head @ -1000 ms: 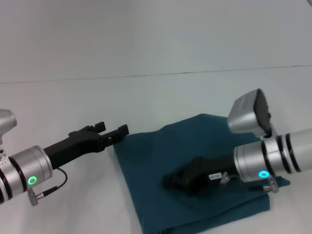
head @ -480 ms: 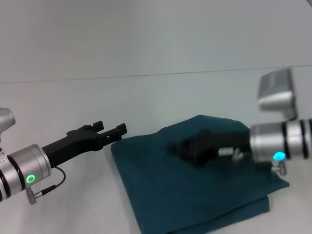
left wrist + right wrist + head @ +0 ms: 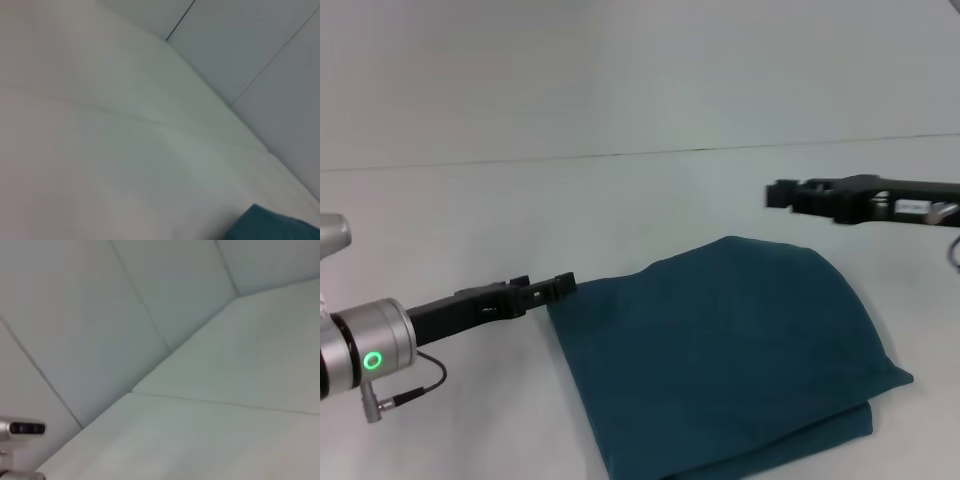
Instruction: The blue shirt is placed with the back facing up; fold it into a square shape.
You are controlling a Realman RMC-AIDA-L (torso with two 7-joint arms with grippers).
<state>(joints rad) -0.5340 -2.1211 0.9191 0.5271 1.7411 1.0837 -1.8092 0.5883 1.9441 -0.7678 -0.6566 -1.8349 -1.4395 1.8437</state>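
Head view: right hand (image 3: 782, 195) level, high above the blue shirt (image 3: 720, 350).

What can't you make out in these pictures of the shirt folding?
- Blue shirt: near edge cut off by the head view's bottom edge; left wrist view catches only a corner.
- Right gripper: blurred in the head view, fingers unreadable.
- Left gripper: its tip hovers above the shirt's edge; exact height unclear.
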